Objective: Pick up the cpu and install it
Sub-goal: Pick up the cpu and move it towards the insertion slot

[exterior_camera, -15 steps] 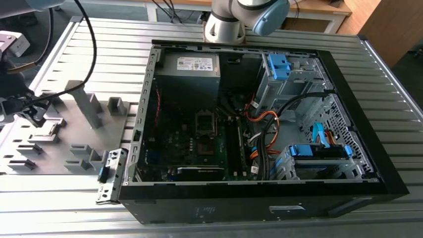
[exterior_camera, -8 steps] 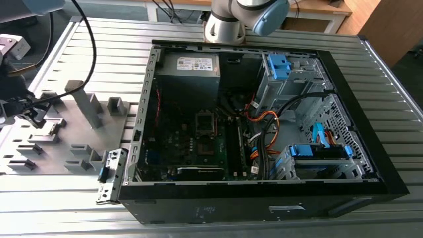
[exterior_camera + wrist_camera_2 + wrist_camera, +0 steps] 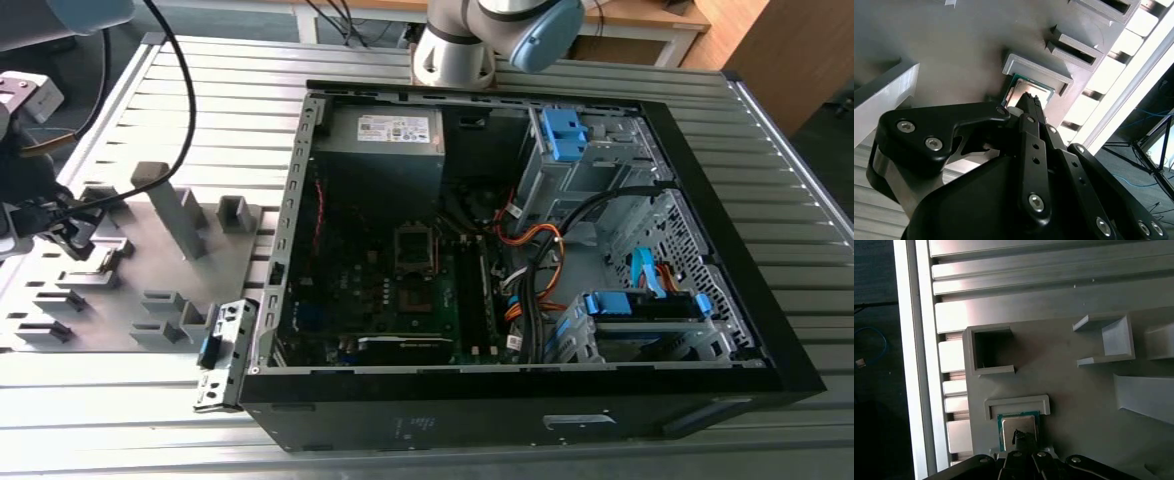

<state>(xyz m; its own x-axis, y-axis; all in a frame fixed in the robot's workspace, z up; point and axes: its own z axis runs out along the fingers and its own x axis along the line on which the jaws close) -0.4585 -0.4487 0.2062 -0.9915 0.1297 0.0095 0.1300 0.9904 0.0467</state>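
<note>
Exterior view, gripper: I see the black robot gripper (image 3: 74,240) low over the flat grey plastic tray (image 3: 147,275), at the exterior view's left.
Exterior view, surroundings: upright grey plastic blocks (image 3: 174,210) stand just beside the gripper. The open black computer case (image 3: 534,410) sits well apart from it, toward the exterior view's right, on the ribbed aluminium table (image 3: 120,400).
Second wrist view, cpu: the small, square, silvery-topped, green-rimmed cpu (image 3: 1021,90) lies flat on the tray (image 3: 954,50) right at the tip of the gripper (image 3: 1028,100). It is butted against a raised grey bracket (image 3: 1036,70) just beyond.
Second wrist view, grip: the gripper is shut. The gripper's black linkage blocks the cpu's near part.
First wrist view, cpu: the cpu (image 3: 1016,424) is at the tip of the gripper (image 3: 1021,439), with the bracket (image 3: 1016,404) just past it.
First wrist view, surroundings: a square open pocket (image 3: 991,352) lies farther out on the tray (image 3: 1079,405), and the table (image 3: 1029,270) is beyond that.
</note>
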